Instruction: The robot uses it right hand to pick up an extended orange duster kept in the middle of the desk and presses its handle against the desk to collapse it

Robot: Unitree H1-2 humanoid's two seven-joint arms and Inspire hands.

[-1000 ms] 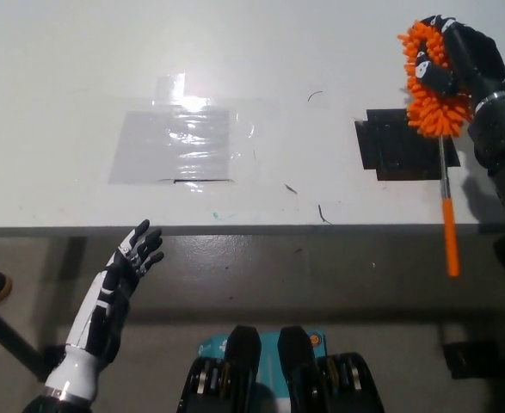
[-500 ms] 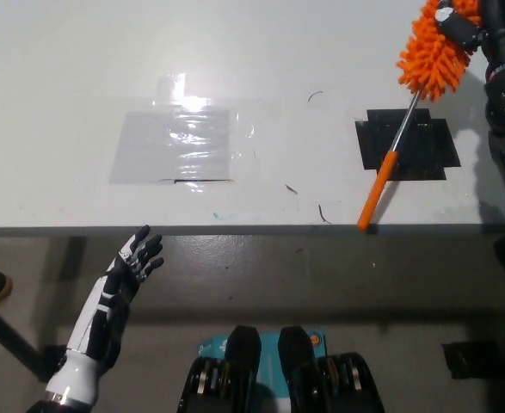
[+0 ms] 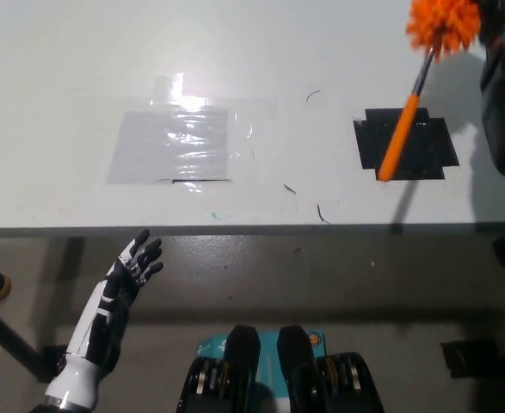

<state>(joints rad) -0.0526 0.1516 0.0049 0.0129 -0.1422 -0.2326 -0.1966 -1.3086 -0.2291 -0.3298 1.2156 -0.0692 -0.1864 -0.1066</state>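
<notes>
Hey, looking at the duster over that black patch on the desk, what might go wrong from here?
1. The duster leans steeply, its orange handle tip over the black patch. Pushed at that slant, the tip may skid rather than telescope in.
2. The right robot hand holds it by the fluffy head at the picture's edge, so the grip might slip.

The left robot hand rests open below the desk edge.

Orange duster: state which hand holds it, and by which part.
The right hand holds the orange duster at its fluffy head end; the grip itself is cut off. The left hand holds nothing.
</notes>
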